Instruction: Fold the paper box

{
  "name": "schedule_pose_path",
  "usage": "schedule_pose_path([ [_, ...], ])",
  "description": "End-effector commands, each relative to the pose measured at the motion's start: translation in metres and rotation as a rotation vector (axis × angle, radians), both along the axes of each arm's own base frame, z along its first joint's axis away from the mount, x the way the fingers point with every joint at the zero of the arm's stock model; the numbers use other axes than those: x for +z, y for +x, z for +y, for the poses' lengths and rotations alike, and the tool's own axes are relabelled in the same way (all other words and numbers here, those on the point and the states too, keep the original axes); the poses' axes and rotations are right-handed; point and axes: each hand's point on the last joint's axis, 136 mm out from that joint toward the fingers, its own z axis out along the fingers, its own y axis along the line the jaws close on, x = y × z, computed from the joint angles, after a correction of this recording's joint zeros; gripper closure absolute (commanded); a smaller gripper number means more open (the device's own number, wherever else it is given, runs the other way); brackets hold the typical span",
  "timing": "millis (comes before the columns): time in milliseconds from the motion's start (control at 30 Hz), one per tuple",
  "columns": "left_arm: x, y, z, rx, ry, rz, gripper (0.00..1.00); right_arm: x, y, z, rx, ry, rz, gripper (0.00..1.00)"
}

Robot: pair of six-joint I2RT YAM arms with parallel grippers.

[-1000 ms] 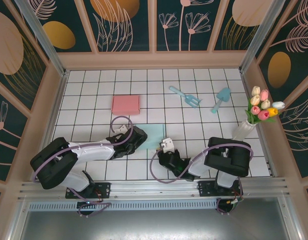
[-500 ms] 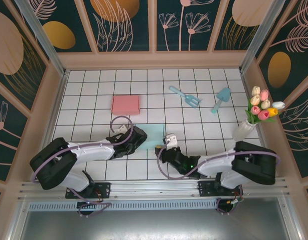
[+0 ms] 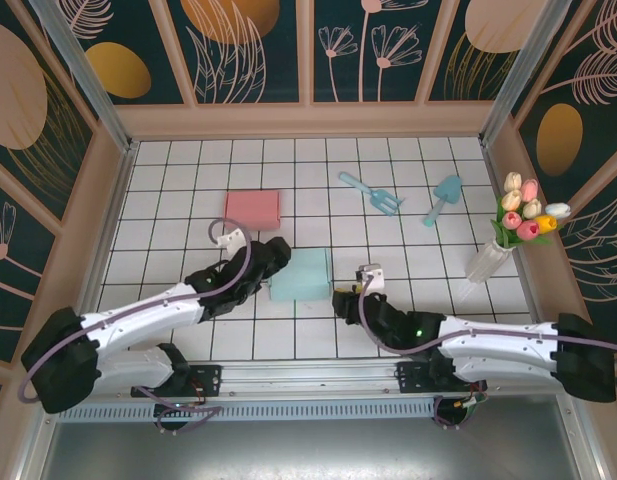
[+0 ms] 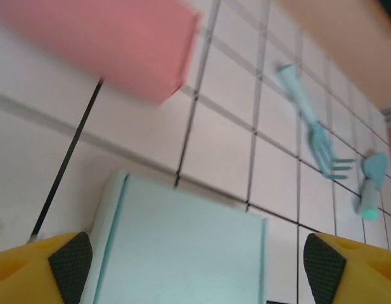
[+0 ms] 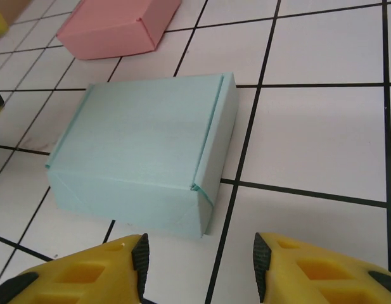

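The paper box (image 3: 301,274) is pale teal, closed, and lies flat on the white tiled table near the middle. My left gripper (image 3: 276,256) is at its left side. In the left wrist view the box (image 4: 182,253) lies between and below the fingers of the wide-open left gripper (image 4: 196,269). My right gripper (image 3: 340,300) is just off the box's near right corner. In the right wrist view the box (image 5: 144,145) sits ahead of the right gripper (image 5: 201,266), which is open with nothing between its yellow fingers (image 5: 296,272).
A pink closed box (image 3: 252,209) lies behind the teal one. A teal toy fork (image 3: 371,192) and shovel (image 3: 444,198) lie at the back right. A vase of tulips (image 3: 508,235) stands against the right wall. Wooden walls ring the table.
Both arms have raised their grippers. The right gripper moved right, away from the box's near right corner. The left gripper shifted slightly back along the box's left side and opened wider.
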Motion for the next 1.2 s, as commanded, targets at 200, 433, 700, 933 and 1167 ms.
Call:
schedule_pose_path([
  [200, 0.025, 0.035, -0.035, -0.432, 0.230, -0.250, 0.16, -0.014, -0.014, -0.013, 0.022, 0.055, 0.072, 0.52],
  [433, -0.028, 0.070, -0.051, -0.521, 0.202, -0.091, 0.28, -0.022, -0.020, -0.003, 0.058, 0.101, 0.113, 0.52],
  [700, -0.067, 0.080, -0.061, -0.570, 0.149, 0.009, 0.32, -0.039, -0.023, 0.001, 0.074, 0.062, 0.146, 0.52],
  [933, -0.084, 0.076, -0.056, -0.562, 0.163, 0.042, 0.31, -0.047, -0.024, 0.005, 0.085, 0.042, 0.161, 0.53],
  [1167, -0.094, 0.071, -0.049, -0.551, 0.187, 0.065, 0.30, -0.053, -0.028, 0.019, 0.119, 0.063, 0.190, 0.53],
])
